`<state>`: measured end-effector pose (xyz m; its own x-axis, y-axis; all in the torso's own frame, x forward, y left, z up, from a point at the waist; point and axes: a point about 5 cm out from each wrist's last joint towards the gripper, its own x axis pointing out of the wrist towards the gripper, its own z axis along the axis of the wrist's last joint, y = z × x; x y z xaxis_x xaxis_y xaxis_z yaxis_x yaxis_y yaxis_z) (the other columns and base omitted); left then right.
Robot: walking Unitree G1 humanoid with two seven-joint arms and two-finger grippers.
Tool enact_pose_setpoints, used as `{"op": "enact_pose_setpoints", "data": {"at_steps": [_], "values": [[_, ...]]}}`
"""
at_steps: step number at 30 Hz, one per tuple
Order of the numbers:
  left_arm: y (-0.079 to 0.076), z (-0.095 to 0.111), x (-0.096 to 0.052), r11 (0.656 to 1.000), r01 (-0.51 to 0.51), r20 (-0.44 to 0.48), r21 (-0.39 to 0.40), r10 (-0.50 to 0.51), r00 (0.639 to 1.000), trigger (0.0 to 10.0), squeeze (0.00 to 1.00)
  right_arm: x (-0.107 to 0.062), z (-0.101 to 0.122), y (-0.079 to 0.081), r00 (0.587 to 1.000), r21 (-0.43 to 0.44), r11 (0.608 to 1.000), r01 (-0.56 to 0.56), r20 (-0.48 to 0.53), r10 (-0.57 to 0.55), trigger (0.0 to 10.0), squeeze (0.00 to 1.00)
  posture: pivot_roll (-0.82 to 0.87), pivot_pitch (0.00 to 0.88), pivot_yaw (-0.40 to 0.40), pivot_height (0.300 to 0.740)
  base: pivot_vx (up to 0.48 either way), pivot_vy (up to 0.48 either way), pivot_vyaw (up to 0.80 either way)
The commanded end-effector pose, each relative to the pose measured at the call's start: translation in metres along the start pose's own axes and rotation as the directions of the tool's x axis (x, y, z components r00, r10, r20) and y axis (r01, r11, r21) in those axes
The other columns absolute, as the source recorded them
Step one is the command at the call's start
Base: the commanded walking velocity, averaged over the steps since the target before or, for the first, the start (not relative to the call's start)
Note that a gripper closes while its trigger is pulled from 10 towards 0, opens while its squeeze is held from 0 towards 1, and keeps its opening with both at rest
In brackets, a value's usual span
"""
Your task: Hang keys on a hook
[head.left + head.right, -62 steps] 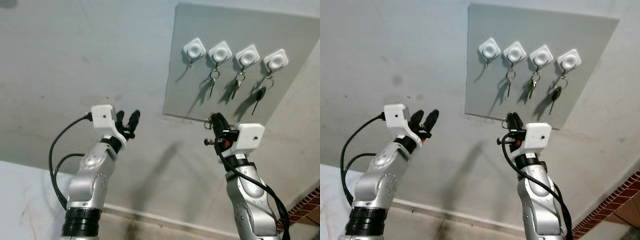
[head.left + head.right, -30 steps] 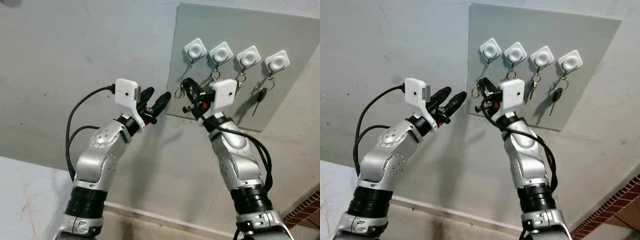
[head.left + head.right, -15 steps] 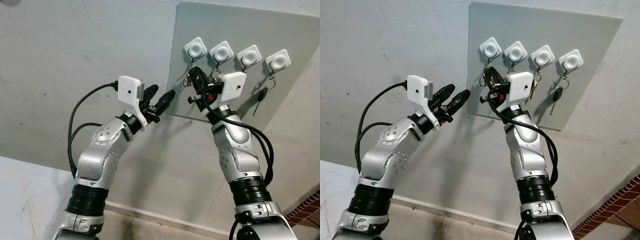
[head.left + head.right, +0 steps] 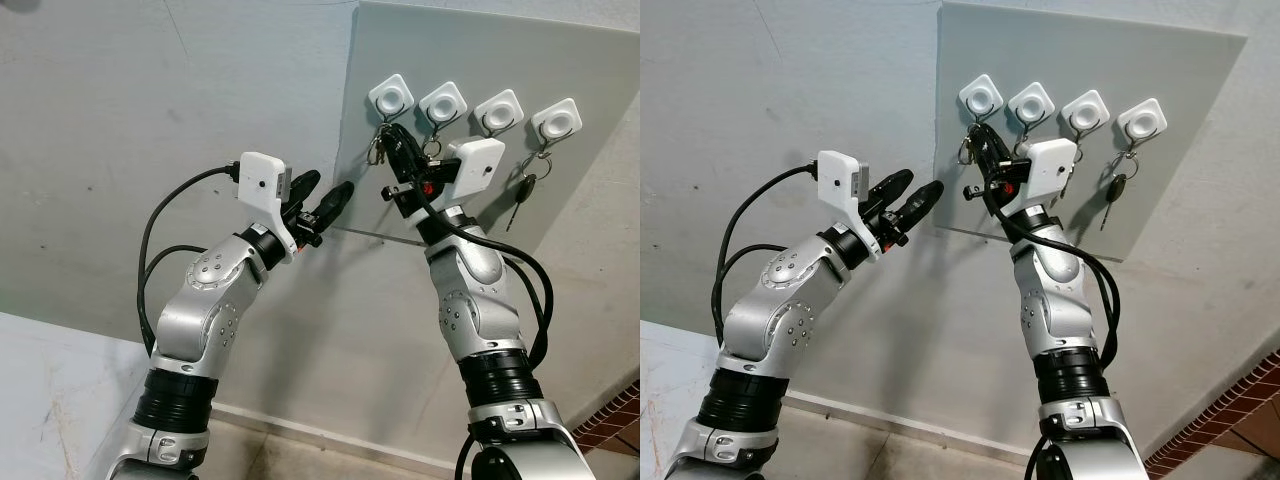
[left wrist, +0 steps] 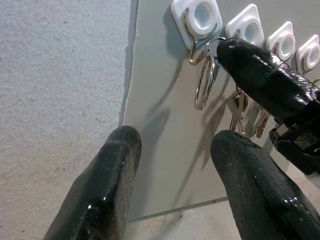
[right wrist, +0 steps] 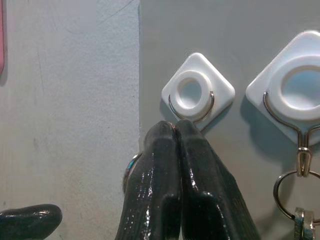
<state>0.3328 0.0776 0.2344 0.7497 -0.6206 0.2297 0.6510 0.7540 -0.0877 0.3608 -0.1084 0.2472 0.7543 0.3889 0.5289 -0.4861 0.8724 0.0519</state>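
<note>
My right hand (image 4: 976, 135) is clamped on the keys (image 5: 204, 82), their ring just beside the leftmost hook (image 6: 192, 111). I judge I'm mid-hanging; next, slip the ring over the wire and release. My left hand (image 4: 325, 197) hovers nearby, fingers apart.

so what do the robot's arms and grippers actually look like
Both arms are silver metal with rounded joint housings and black ribbed bands low down. Each wrist carries a white boxy camera housing, and black cables loop beside each arm. The left gripper and right gripper each have two long glossy black fingers. A red part shows behind the right gripper.
</note>
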Motion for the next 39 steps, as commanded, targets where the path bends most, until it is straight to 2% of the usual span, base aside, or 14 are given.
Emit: {"op": "enact_pose_setpoints", "data": {"at_steps": [1, 13, 17, 19, 25, 26, 28, 32, 39], "values": [[-0.005, 0.007, 0.002, 0.999, 0.033, 0.015, 0.017, -0.033, 0.999, 10.0, 0.00, 0.006, 0.008, -0.001, 1.000, 0.009, 1.000, 0.004, 0.031, -0.004, 10.0, 0.00, 0.04, 0.000, -0.034, 0.740, 0.000, 0.000, 0.00], [-0.005, 0.008, 0.001, 1.000, 0.027, 0.016, 0.017, -0.027, 1.000, 10.0, 0.00, 0.013, 0.005, -0.004, 0.998, 0.112, 0.991, 0.067, -0.012, -0.067, 10.0, 0.00, 0.05, 0.000, -0.037, 0.740, 0.000, 0.000, 0.00], [-0.004, 0.008, 0.001, 1.000, 0.024, 0.017, 0.016, -0.025, 1.000, 10.0, 0.00, 0.013, 0.003, -0.004, 0.997, 0.121, 0.990, 0.076, -0.024, -0.074, 10.0, 0.00, 0.05, 0.000, -0.038, 0.740, 0.000, 0.000, 0.00], [-0.004, 0.009, 0.000, 1.000, 0.022, 0.021, 0.015, -0.022, 1.000, 10.0, 0.00, 0.012, 0.000, -0.004, 0.995, 0.160, 0.983, 0.094, -0.044, -0.088, 10.0, 0.00, 0.05, 0.000, -0.039, 0.740, 0.000, 0.000, 0.00], [-0.004, 0.010, 0.000, 1.000, 0.020, 0.022, 0.015, -0.020, 1.000, 10.0, 0.00, 0.011, -0.002, -0.003, 0.994, 0.198, 0.975, 0.099, -0.054, -0.090, 10.0, 0.00, 0.05, 0.000, -0.039, 0.740, 0.000, 0.000, 0.00], [-0.004, 0.010, 0.000, 1.000, 0.018, 0.022, 0.015, -0.018, 1.000, 10.0, 0.00, 0.010, -0.004, -0.001, 0.995, 0.252, 0.963, 0.094, -0.054, -0.083, 10.0, 0.00, 0.05, 0.000, -0.038, 0.740, 0.000, 0.000, 0.00], [-0.004, 0.010, 0.000, 1.000, 0.017, 0.022, 0.014, -0.017, 1.000, 10.0, 0.00, 0.009, -0.004, 0.000, 0.996, 0.287, 0.954, 0.088, -0.048, -0.077, 10.0, 0.00, 0.05, 0.000, -0.037, 0.740, 0.000, 0.000, 0.00], [-0.003, 0.010, 0.000, 1.000, 0.016, 0.020, 0.012, -0.017, 1.000, 10.0, 0.00, 0.008, -0.003, 0.002, 0.997, 0.317, 0.946, 0.074, -0.029, -0.069, 10.0, 0.00, 0.05, 0.000, -0.037, 0.740, 0.000, 0.000, 0.00], [-0.003, 0.010, 0.000, 1.000, 0.011, 0.021, 0.013, -0.012, 1.000, 10.0, 0.00, 0.005, -0.006, 0.003, 0.996, 0.433, 0.897, 0.092, -0.036, -0.084, 10.0, 0.00, 0.05, 0.000, -0.037, 0.740, 0.000, 0.000, 0.00]]}}
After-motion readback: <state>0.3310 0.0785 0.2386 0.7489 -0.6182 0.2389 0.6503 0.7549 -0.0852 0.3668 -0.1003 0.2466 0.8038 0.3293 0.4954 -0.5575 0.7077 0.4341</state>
